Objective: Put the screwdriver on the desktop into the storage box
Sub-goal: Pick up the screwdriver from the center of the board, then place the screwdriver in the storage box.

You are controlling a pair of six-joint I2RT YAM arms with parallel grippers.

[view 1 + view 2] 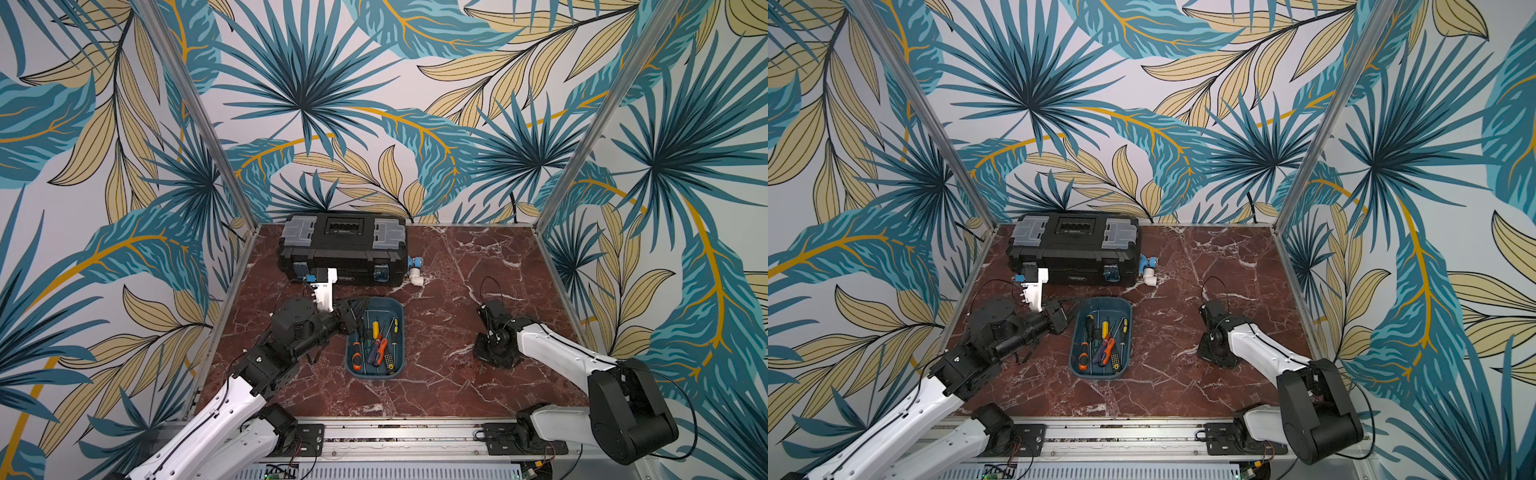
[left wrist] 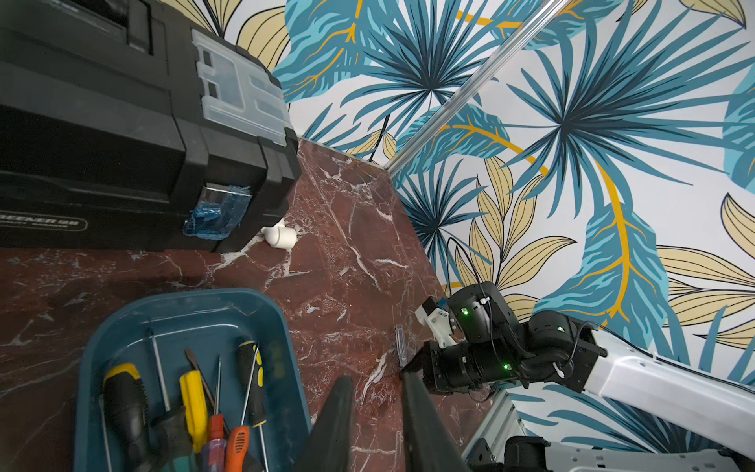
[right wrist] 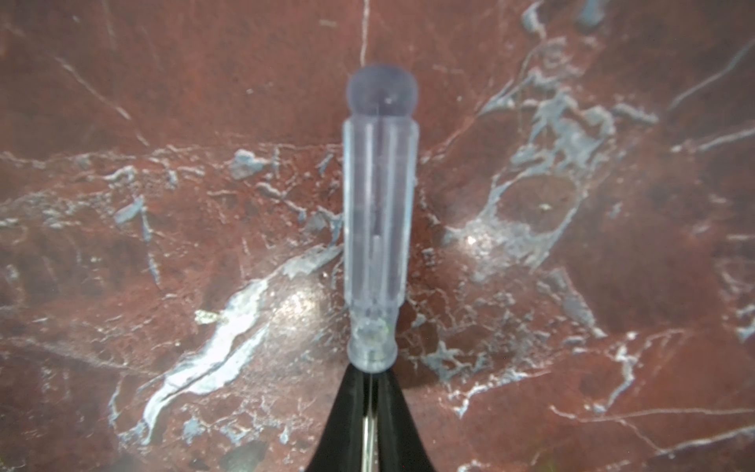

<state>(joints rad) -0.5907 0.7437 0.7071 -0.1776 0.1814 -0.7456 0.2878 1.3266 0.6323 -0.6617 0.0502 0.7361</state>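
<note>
The screwdriver (image 3: 380,212) with the see-through handle lies in the middle of the right wrist view. Its handle points to the top of the frame, over the red-brown table (image 3: 163,122) with white lines. It looks a bit blurry. The right jaws come up from the bottom edge of that frame. They are pinched almost together on the thin metal stick of the screwdriver, just under the handle. I cannot tell if the handle rests on the table or is lifted a tiny bit.

In the left wrist view the same screwdriver (image 2: 401,345) is small, just right of the middle, at the tip of the right arm (image 2: 633,376). It is outside the blue storage box (image 2: 184,310), which sits at the lower left of that frame. The box holds other screwdrivers (image 2: 196,408) with yellow, orange, red and black handles. The left jaws poke up from the bottom edge there. They have a narrow gap between them, and nothing is in it.

In both top views the storage box (image 1: 374,374) (image 1: 1096,374) sits in the lower middle of the frame. The left arm (image 1: 299,328) reaches in from the lower left, ending by the box's upper left corner. The right arm (image 1: 552,349) bends down to the table right of the box and hides the screwdriver. A black toolbox (image 1: 345,249) stands above the box in the frame.
</note>
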